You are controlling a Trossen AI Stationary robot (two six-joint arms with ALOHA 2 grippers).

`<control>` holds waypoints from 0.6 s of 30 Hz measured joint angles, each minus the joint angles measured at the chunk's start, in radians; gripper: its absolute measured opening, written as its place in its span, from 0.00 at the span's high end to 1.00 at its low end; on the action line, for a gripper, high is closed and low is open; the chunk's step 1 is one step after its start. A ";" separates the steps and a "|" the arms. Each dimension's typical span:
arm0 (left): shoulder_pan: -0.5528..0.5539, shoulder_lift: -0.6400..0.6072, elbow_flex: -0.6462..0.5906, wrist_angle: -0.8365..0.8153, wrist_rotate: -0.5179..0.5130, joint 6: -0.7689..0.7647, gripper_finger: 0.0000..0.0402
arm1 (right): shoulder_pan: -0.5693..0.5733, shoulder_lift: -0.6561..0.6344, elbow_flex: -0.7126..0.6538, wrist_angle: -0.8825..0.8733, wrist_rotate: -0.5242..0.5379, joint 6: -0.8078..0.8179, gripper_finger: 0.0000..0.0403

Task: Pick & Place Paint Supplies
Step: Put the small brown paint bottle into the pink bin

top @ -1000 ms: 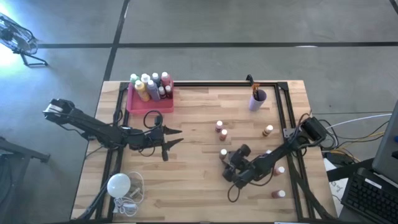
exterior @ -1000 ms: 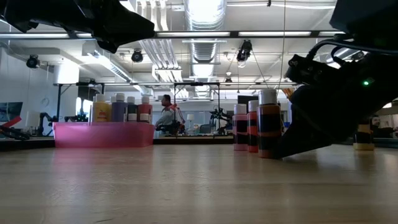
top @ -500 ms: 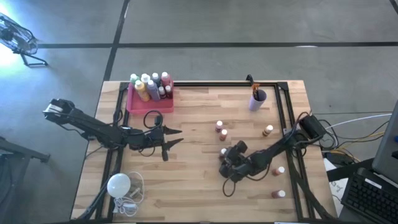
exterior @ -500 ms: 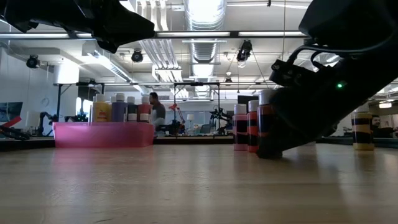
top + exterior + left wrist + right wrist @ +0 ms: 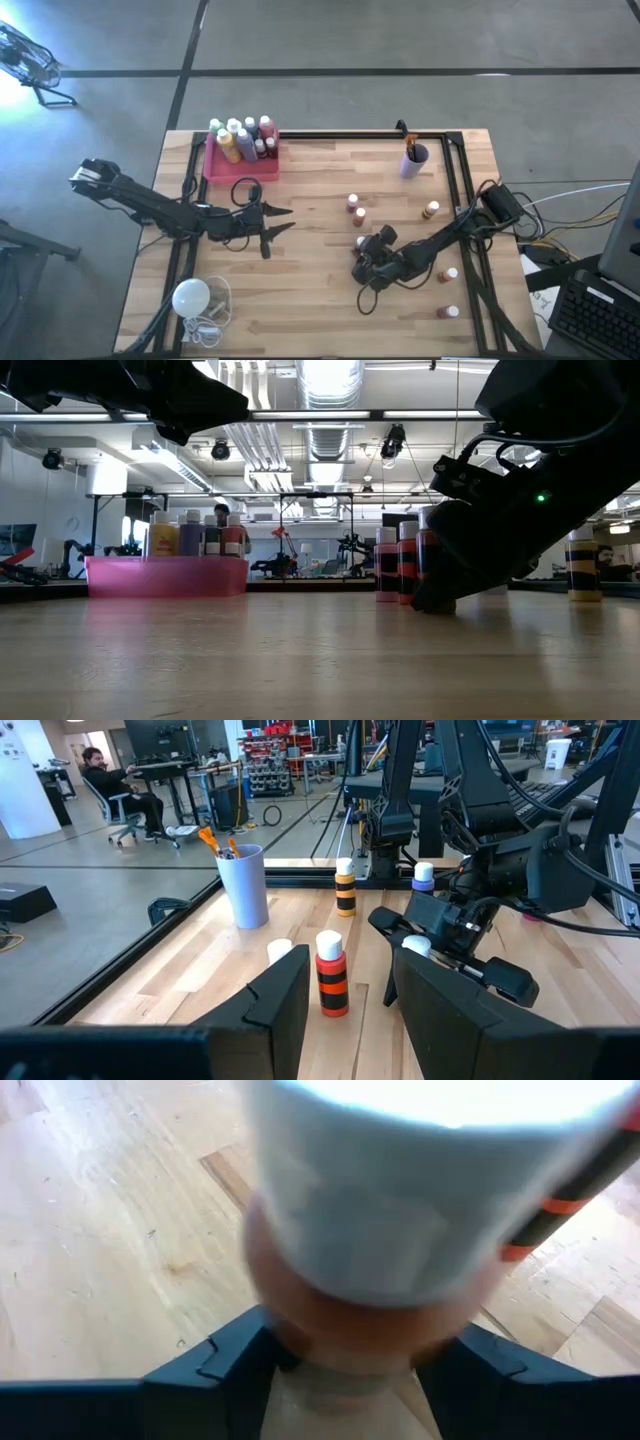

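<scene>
Right tool (image 5: 362,250) now down low over the middle of the worktop (image 5: 320,300), having slid in from a spot slightly nearer the front edge over the last second, with fingers (image 5: 210,1365) drawn in from a wider spread to bracket a small reddish white-capped bottle (image 5: 375,1230) that fills the wrist view; narrowed around it, though hard to tell whether pressed tight or just about to bite, so no firm hold claimed. Probably the start of a pick, with the carry to the pink tray (image 5: 240,165) at the back left yet to come. Left tool (image 5: 272,226) unmoved, hanging left of centre with fingers parted and nothing between them. Other small bottles scattered on the right half, larger ones already in the tray, brushes in the lilac cup (image 5: 413,160)
</scene>
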 joint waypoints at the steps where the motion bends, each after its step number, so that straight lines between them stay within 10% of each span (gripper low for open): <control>1: 0.000 0.000 0.000 0.000 0.000 0.000 0.62 | 0.000 0.000 0.000 0.002 0.000 -0.006 0.51; 10: 0.000 0.000 0.000 0.000 0.000 0.000 0.62 | 0.001 -0.003 0.000 0.007 -0.022 -0.020 0.70; 18: 0.000 0.000 0.000 -0.001 0.000 0.000 0.62 | 0.001 -0.003 0.000 0.007 -0.027 -0.031 0.67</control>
